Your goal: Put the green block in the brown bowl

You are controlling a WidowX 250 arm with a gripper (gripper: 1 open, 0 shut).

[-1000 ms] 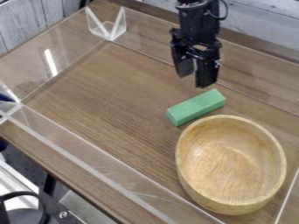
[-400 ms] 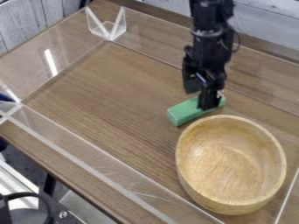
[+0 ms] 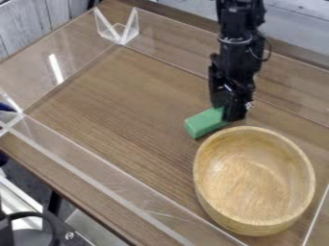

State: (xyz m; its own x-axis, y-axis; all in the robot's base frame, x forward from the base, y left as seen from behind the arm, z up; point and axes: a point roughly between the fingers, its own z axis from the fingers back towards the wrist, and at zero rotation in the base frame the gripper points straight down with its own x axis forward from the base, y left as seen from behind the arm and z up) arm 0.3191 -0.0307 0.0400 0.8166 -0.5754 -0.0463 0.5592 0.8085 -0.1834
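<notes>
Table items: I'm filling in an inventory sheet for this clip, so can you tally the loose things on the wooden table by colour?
Green: 1, the green block, with the gripper down over its far end
Light brown: 1, the brown bowl
Total: 2

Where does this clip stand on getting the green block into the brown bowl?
Done: the end effector is down over the green block. In hand: the grasp, though a firm grip isn't clear. Left: lift and drop; the block lies on the table beside the empty brown bowl.
</notes>
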